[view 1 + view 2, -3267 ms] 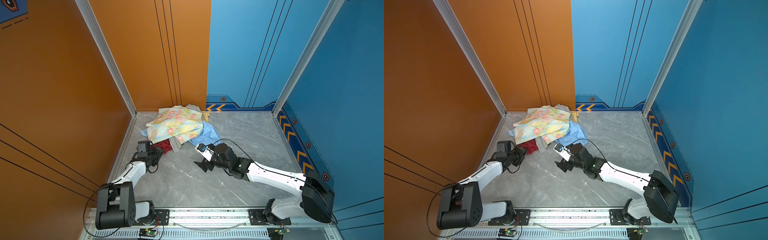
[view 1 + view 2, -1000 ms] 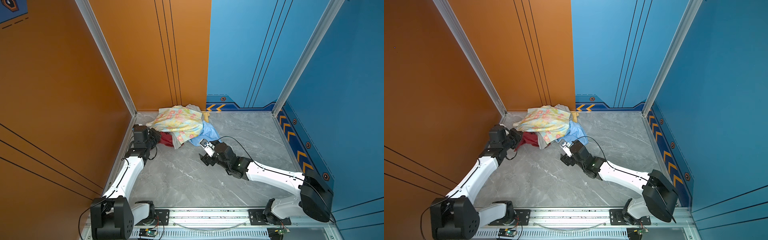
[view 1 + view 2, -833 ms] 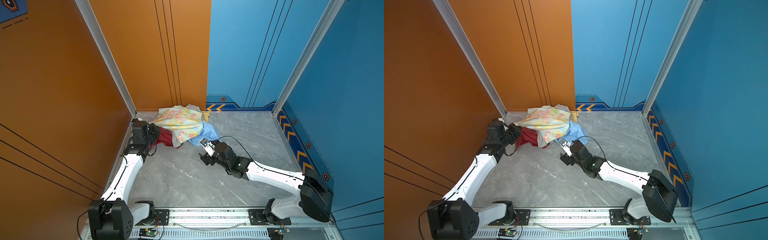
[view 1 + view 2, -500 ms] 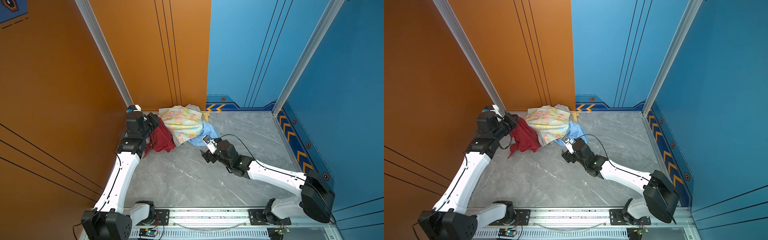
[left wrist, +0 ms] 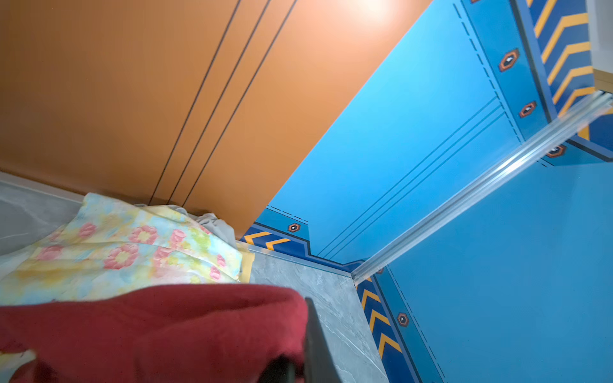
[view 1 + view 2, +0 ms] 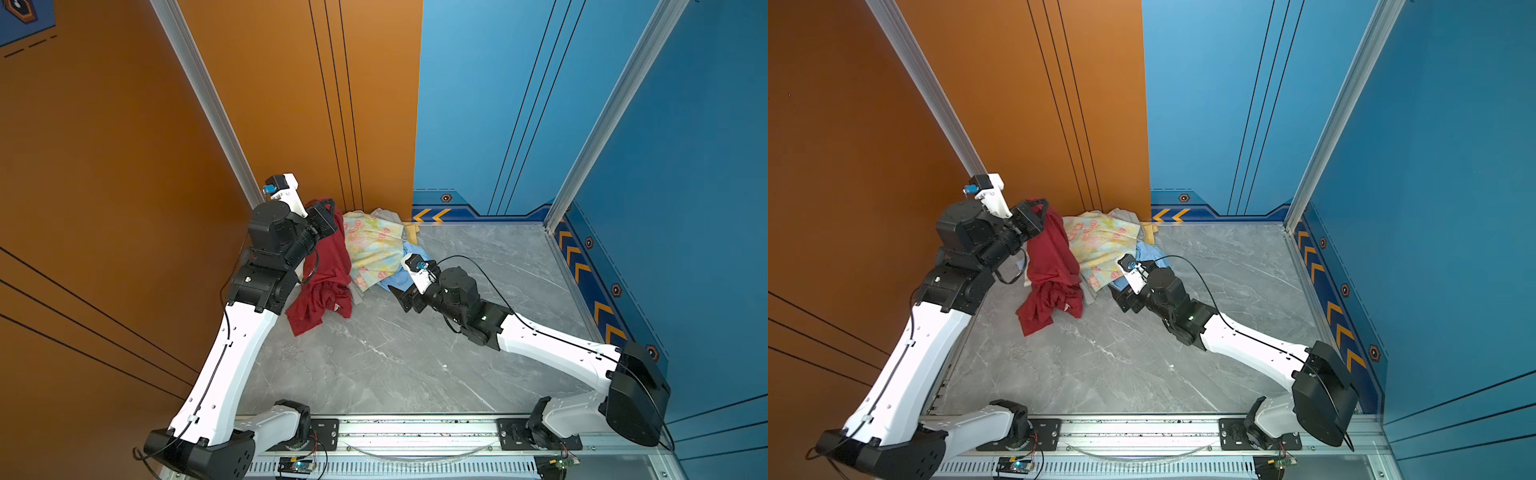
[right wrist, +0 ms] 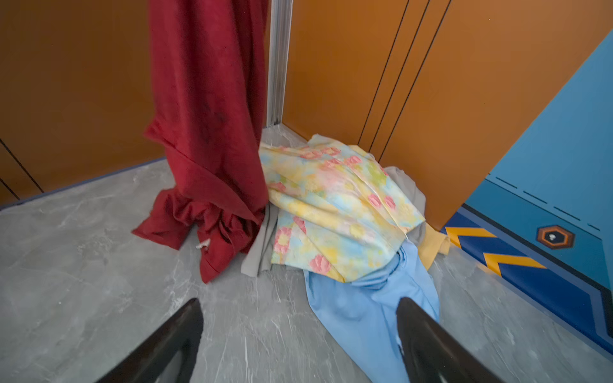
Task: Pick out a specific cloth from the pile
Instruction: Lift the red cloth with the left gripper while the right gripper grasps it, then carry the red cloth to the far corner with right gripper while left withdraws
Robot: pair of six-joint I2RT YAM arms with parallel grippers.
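Wall panels (image 6: 124, 166) in orange close the left side and part of the back, meeting at an aluminium post (image 6: 208, 104). Just in front of that post the left gripper (image 6: 326, 210) (image 6: 1038, 208) stands raised off the floor, jaws clamped tight on the top edge of the cloth (image 6: 328, 266) (image 6: 1052, 257). Below the jaws the dark red fabric hangs in one long fold (image 7: 205, 99), its lower end crumpled on the floor (image 6: 415, 353).

The pile (image 6: 374, 249) (image 6: 1100, 245) lies against the hanging fold, on its side toward the right arm. It consists of a yellow floral sheet (image 7: 331, 199) on top, a grey piece (image 7: 262, 252) touching the red hem, a light blue cloth (image 7: 358, 308) spilling forward and a mustard piece (image 7: 431, 245) at the wall.

The right gripper (image 6: 401, 297) (image 7: 298, 305) sits low over the floor, jaws spread wide and holding nothing. The pile is directly ahead of them. One finger is at the edge of the light blue cloth, but contact cannot be judged.

The floor is grey marbled slab. Blue walls (image 6: 665, 208) with a chevron band (image 6: 582, 266) close the right, and a metal rail (image 6: 415, 432) carries both arm bases in front.
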